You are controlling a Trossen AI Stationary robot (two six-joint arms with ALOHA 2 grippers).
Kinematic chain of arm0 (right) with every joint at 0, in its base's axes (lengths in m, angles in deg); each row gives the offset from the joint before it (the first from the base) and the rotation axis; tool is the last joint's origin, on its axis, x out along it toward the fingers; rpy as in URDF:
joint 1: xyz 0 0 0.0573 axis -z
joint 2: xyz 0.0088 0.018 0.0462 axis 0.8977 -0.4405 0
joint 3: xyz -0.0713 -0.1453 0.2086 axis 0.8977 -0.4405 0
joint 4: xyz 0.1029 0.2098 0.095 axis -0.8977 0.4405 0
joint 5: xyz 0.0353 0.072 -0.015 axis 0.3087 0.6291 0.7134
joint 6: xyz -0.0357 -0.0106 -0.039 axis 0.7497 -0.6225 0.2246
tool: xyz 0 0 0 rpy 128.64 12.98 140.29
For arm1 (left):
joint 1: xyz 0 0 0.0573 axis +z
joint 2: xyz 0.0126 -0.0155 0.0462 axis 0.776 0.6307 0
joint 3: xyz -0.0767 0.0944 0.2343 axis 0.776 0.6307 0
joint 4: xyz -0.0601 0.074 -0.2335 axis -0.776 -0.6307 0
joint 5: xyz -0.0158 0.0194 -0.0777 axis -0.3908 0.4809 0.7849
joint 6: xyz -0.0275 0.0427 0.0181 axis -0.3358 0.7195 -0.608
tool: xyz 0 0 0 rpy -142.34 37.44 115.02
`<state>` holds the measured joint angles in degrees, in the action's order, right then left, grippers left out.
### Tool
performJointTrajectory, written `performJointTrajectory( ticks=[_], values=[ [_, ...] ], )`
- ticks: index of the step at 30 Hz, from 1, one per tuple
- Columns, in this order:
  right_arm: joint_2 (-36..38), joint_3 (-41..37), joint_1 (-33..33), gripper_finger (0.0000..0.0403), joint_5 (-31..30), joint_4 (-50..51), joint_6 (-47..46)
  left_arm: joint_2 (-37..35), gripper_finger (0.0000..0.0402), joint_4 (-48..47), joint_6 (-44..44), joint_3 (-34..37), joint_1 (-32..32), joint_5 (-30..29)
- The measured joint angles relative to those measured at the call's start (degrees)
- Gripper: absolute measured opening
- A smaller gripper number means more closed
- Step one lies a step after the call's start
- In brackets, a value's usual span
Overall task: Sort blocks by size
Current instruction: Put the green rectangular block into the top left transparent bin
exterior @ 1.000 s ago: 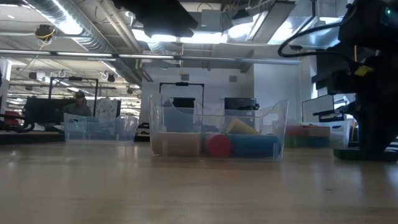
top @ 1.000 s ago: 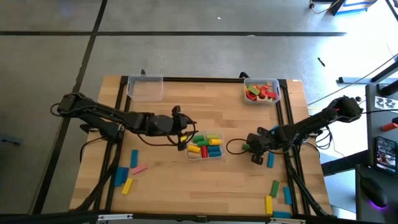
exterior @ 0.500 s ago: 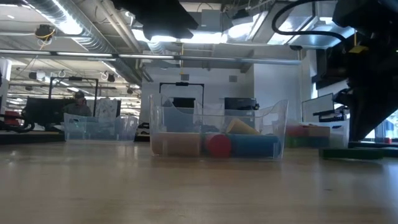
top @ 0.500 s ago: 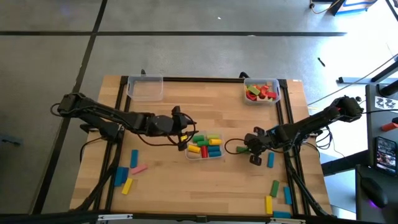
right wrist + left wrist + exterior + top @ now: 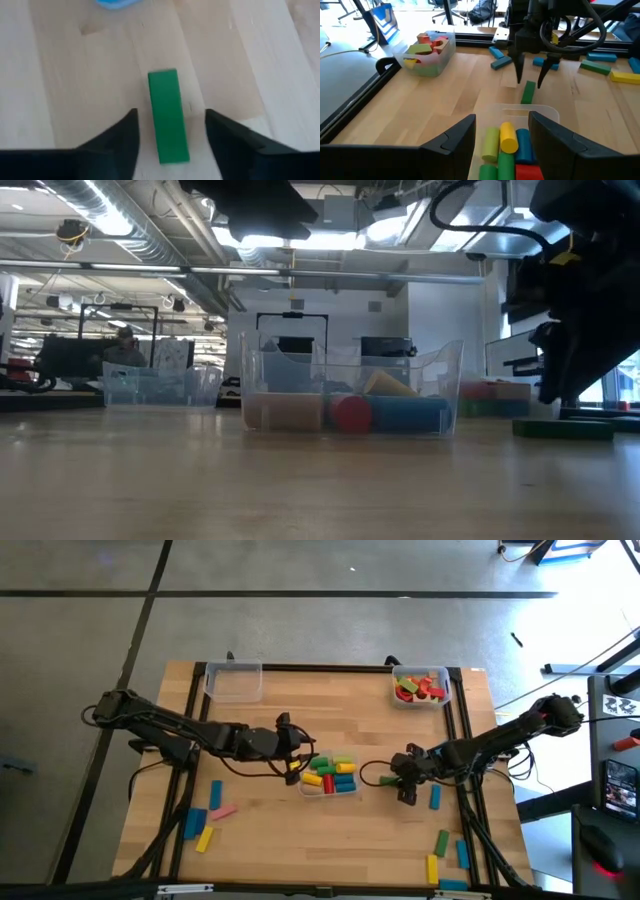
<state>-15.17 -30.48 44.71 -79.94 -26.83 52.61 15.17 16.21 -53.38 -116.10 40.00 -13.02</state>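
Right gripper [image 5: 530, 82] hangs over a green block [image 5: 168, 115] lying flat on the worktop [image 5: 300, 830], right of centre in the overhead frame; its fingers stand apart on either side of the piece and grasp nothing. Left gripper [image 5: 296, 762], likewise spread and empty, sits at the left edge of the clear middle bin [image 5: 352, 757], which holds a heap of short yellow, green, blue and red cylinders. A second clear bin [image 5: 442, 673] at the upper right of the worktop carries red, green and yellow pieces, seemingly shorter or odd-shaped ones, while a third bin [image 5: 234, 680] at the upper left appears empty.

Sorting looks well begun but not finished. Loose blocks remain in two clusters: blue, pink and yellow pieces [image 5: 203, 822] at the lower left of the overhead frame, and green, yellow and blue ones [image 5: 443, 852] at the lower right, with a further blue block [image 5: 434, 797] just beside the right gripper. The green block, apparently a long bar, has just been let go on the worktop, and the right gripper is rising off it. Roughly nine or ten pieces are yet to be placed, as far as the overhead view allows a count.
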Motion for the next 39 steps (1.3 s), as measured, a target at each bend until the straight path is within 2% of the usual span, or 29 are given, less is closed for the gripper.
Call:
performJointTrajectory(
  ticks=[4,9,12,16,23,33,39],
  values=[
    [-1.07,-3.68,-0.03,0.0266,-1.6,-9.02,2.5,0.0,0.0175,-0.24,0.0,0.02,-0.14,0.01],
    [-1.86,-8.98,-0.03,0.0273,-2.41,-17.77,3.92,0.0,0.0175,-1.25,-0.06,0.07,-0.37,0.0],
    [-2.15,-12.45,-0.99,0.026,-3.41,-23.41,3.9,0.0,0.0175,-1.68,-0.3,0.07,-0.39,0.0],
    [-2.06,-16.41,-5.0,0.0236,-8.69,-29.35,2.94,0.0,0.0175,-1.6,-0.42,0.07,-0.37,0.0],
    [-4.1,-18.7,-11.71,0.018,-16.61,-31.85,0.25,0.0,0.0175,-1.05,-0.46,0.07,-0.37,0.0],
    [-7.64,-20.06,-11.63,0.0108,-17.99,-35.92,-1.34,0.0,0.0175,-0.89,-0.7,0.04,-0.24,0.0],
    [-7.87,-20.33,-11.63,0.0107,-18.52,-38.69,-0.91,0.0,0.0175,-0.87,-0.7,0.04,-0.24,0.0]
  ],
)
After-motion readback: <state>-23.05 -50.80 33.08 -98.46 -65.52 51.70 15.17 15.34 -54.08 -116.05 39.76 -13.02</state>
